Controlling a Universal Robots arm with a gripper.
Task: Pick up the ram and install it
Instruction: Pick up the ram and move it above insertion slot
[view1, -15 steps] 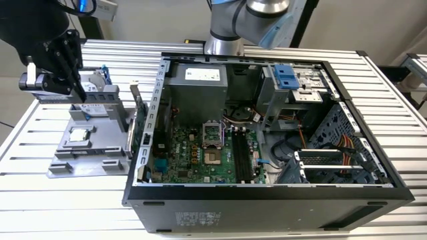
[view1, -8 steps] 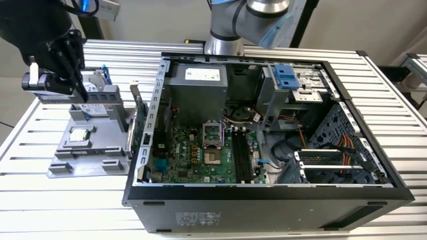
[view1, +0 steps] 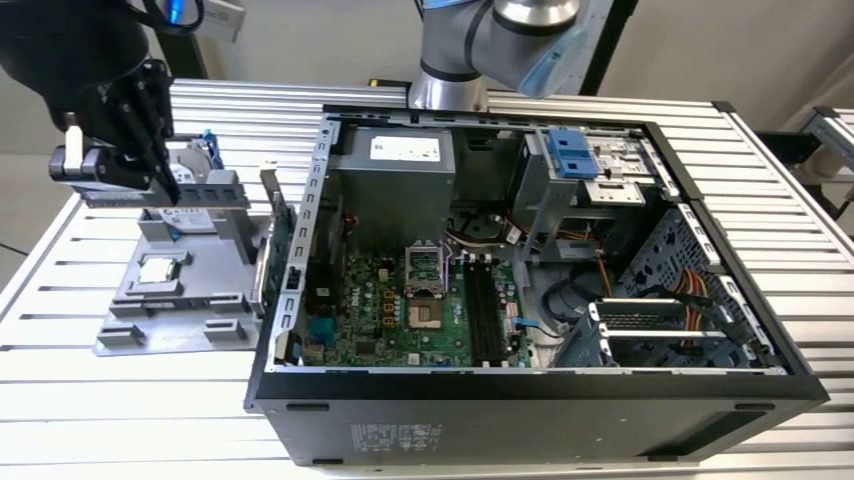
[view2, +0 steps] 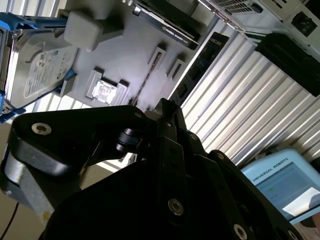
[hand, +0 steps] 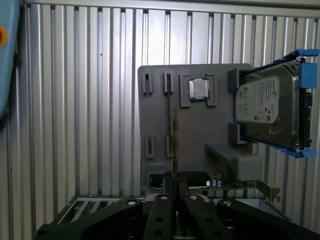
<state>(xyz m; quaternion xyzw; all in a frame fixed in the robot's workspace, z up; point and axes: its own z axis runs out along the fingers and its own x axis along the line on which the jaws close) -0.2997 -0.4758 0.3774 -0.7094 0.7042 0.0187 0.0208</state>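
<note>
- Gripper (hand: 175, 189) narrow, pinched on ram (hand: 172, 131) top edge.
- Ram stands on edge in gray holder (hand: 200, 135) slots, beside CPU (hand: 199, 90).
- Holder sits at PC case (view1: 534, 395) exterior view's left.

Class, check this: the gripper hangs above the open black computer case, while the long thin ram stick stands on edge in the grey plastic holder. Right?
No. The exterior view shows the gripper above the grey plastic holder, beside the open black computer case. The long thin ram stick does stand on edge in that holder.
</note>
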